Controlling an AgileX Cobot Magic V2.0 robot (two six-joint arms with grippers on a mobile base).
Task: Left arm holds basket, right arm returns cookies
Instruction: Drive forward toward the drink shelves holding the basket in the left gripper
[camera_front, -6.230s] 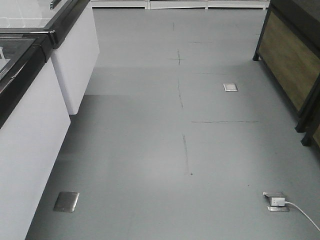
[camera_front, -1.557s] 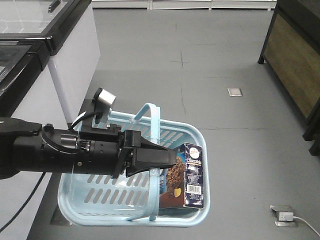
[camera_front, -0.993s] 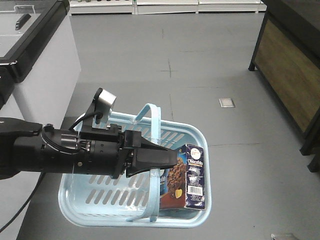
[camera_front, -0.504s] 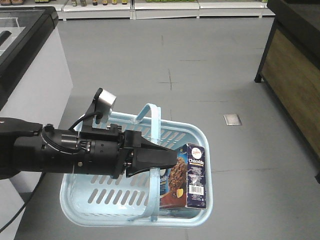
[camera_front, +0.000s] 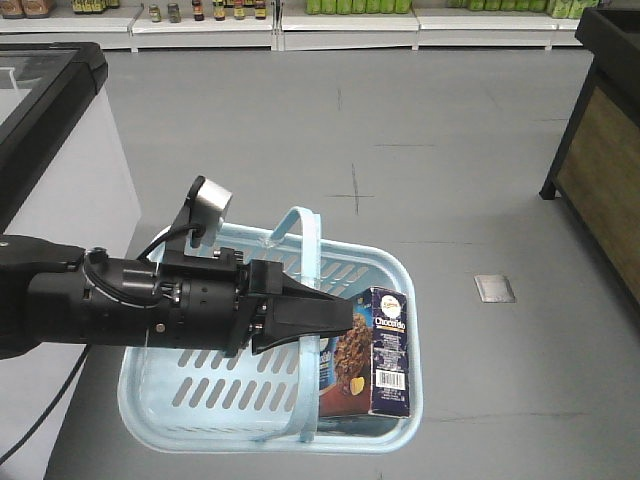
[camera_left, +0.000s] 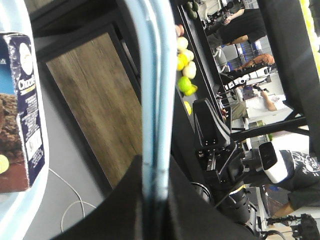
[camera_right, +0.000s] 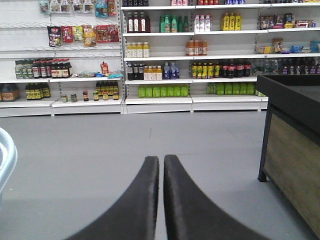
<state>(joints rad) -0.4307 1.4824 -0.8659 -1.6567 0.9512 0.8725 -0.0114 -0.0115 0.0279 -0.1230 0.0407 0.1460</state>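
The left gripper (camera_front: 338, 320) pinches the handle of the blue basket (camera_front: 230, 438) and holds it above the grey floor (camera_front: 450, 180). The cookies (camera_front: 378, 350) lie on their long narrow side in the basket, at its 4 o'clock corner. The right gripper (camera_right: 161, 165) has its fingers pressed together, holding nothing. Shelves (camera_right: 165, 65) of bottles are at its 12 o'clock.

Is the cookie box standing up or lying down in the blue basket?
Lying down. The cookie box lies on its long narrow side inside the basket, with the oval logo at the far end and the barcode nearer.
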